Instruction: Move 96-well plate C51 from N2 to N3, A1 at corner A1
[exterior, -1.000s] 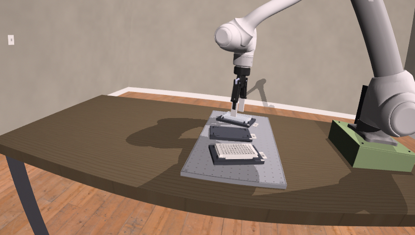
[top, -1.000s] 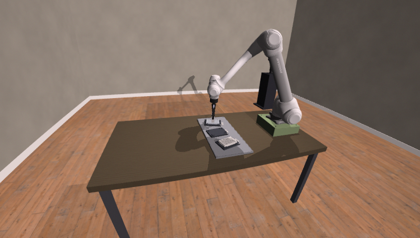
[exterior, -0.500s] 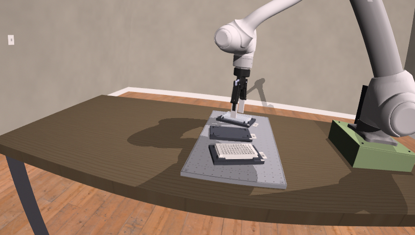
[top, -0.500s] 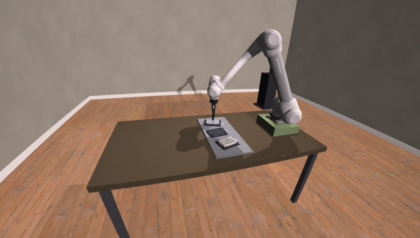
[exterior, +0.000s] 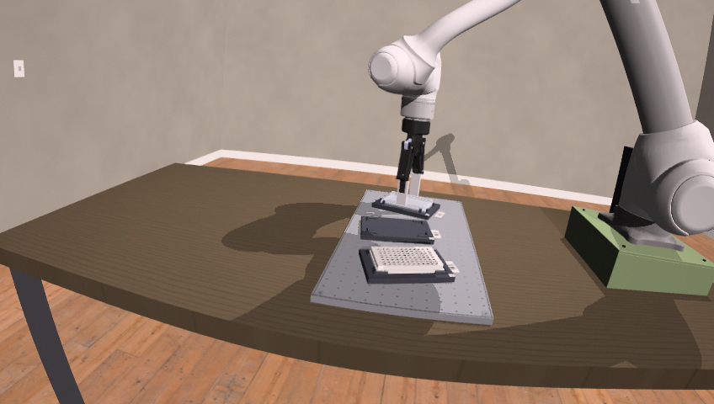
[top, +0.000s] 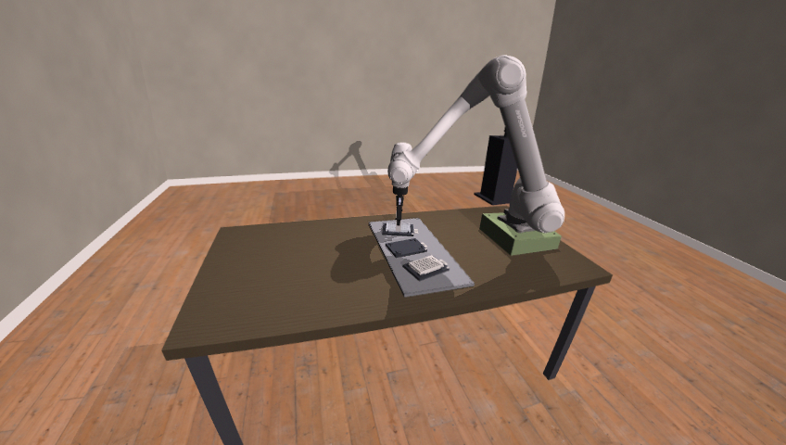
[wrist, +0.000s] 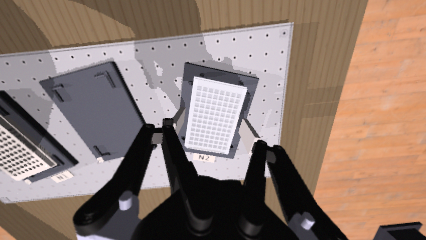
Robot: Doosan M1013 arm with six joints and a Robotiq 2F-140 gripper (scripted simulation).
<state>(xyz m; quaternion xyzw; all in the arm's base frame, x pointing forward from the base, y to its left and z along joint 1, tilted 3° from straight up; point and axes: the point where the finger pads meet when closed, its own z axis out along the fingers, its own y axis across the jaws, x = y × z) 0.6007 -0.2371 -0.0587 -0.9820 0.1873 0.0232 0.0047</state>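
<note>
The robot's gripper [wrist: 212, 140] hangs above the 96-well plate C51 [wrist: 216, 114], its fingers spread apart and grasping nothing, straddling the plate's width from above. The white plate rests in plate nest N2 [wrist: 192, 76] at the far end of the perforated grey deck [exterior: 401, 300], with the N2 label [wrist: 203, 158] just in front of it. The dark landing nest N3 [exterior: 396, 228] sits unoccupied in the middle, and plate C15 [exterior: 406, 257] lies on nest N1 [exterior: 368, 273] at the near end.
</note>
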